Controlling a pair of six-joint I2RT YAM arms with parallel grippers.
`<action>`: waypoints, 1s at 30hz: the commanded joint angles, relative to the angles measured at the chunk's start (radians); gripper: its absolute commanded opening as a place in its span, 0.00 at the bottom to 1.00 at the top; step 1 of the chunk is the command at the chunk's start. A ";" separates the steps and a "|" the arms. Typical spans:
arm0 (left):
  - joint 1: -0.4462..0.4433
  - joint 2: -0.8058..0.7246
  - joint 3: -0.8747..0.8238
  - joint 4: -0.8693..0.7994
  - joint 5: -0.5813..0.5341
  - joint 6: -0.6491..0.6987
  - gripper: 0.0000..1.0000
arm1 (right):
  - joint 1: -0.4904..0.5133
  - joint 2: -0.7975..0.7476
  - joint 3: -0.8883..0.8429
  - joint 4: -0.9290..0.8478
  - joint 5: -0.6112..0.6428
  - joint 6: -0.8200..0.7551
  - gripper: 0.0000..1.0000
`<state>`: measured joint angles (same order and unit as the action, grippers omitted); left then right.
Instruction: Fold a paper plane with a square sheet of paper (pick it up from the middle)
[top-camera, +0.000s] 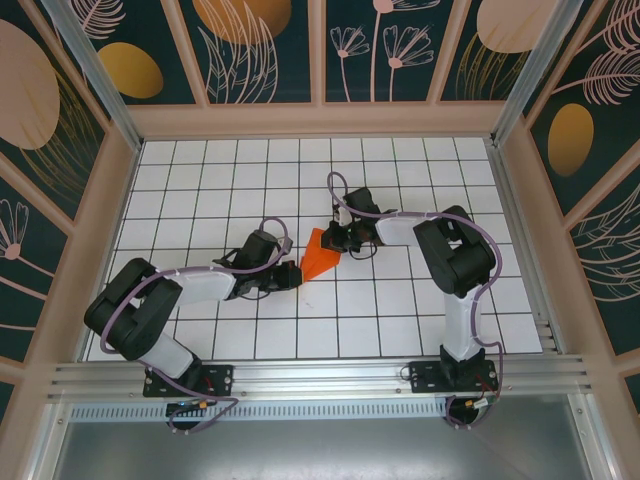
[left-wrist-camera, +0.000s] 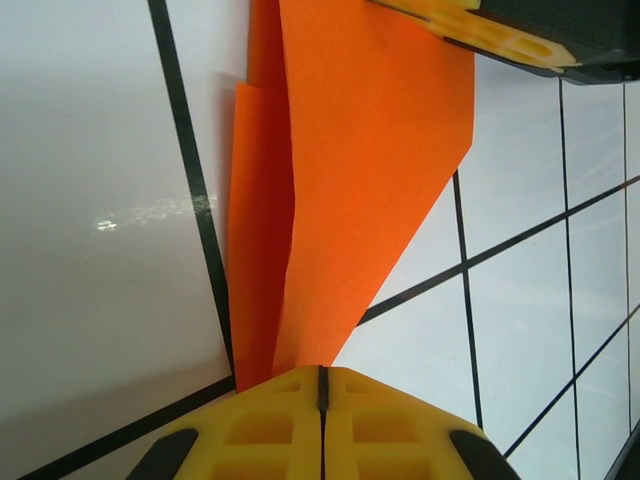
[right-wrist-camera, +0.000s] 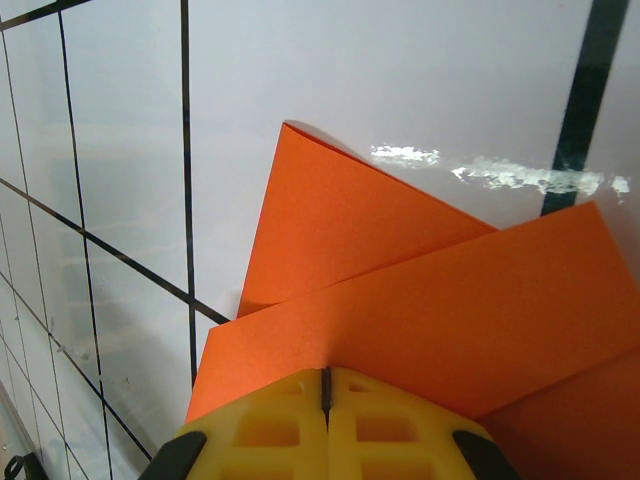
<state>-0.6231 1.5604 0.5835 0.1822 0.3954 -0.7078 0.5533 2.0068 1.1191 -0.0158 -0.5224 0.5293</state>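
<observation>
paper plane (top-camera: 320, 256), part-folded, was at mid worktop (top-camera: 200, 180) between both arms, over the white grid. Left jaws were fully closed, pinching one pointed corner. Right jaws were fully closed too, clamping the opposite edge.

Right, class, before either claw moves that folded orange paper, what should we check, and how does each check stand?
1. Left claw shut on the folded orange paper, at its narrow end: ok.
2. Right claw shut on its wide end: ok.
3. Claws apart, paper between them: ok.
4. Paper untorn where visible: ok.
5. Paper flat on the gridded table: not ok.
</observation>
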 joint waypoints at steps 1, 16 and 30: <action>-0.007 0.030 0.028 0.001 0.014 -0.004 0.06 | 0.000 0.109 -0.033 -0.113 0.145 -0.026 0.06; -0.006 0.036 -0.014 -0.081 -0.072 0.002 0.03 | 0.000 0.114 -0.031 -0.117 0.150 -0.027 0.06; -0.006 0.011 -0.107 -0.090 -0.109 -0.053 0.00 | -0.001 0.116 -0.033 -0.119 0.150 -0.028 0.05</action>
<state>-0.6285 1.5707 0.5388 0.2173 0.3283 -0.7288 0.5533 2.0117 1.1244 -0.0189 -0.5255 0.5293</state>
